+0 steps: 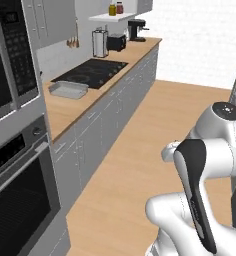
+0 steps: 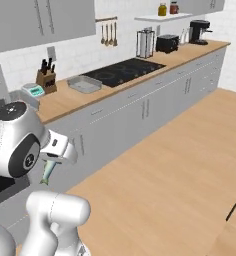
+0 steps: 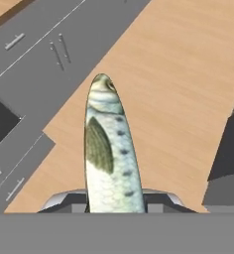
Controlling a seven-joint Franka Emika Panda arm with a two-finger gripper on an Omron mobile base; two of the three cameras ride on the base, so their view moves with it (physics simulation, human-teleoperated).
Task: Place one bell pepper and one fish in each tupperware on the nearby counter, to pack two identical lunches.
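A silvery green-backed fish (image 3: 106, 149) stands between the fingers of my gripper (image 3: 114, 199), which is shut on its body. From the right base view the fish (image 2: 48, 172) hangs head-down under the gripper (image 2: 51, 162), over the wooden floor in front of the pale grey drawers. The counter (image 2: 65, 100) runs along the wall, and a shallow grey rectangular container (image 2: 85, 84) sits on it beside the stovetop; whether it is a tupperware I cannot tell. The same container (image 1: 68, 90) shows on the counter (image 1: 65, 114) in the left base view. The bell pepper is out of view.
A black stovetop (image 2: 125, 70) is set into the counter, with a knife block (image 2: 45, 77), a toaster (image 2: 167, 43) and a coffee machine (image 2: 200, 31) along the wall. A built-in oven (image 1: 15, 175) stands at the left. The wooden floor (image 2: 165, 165) offers wide free room.
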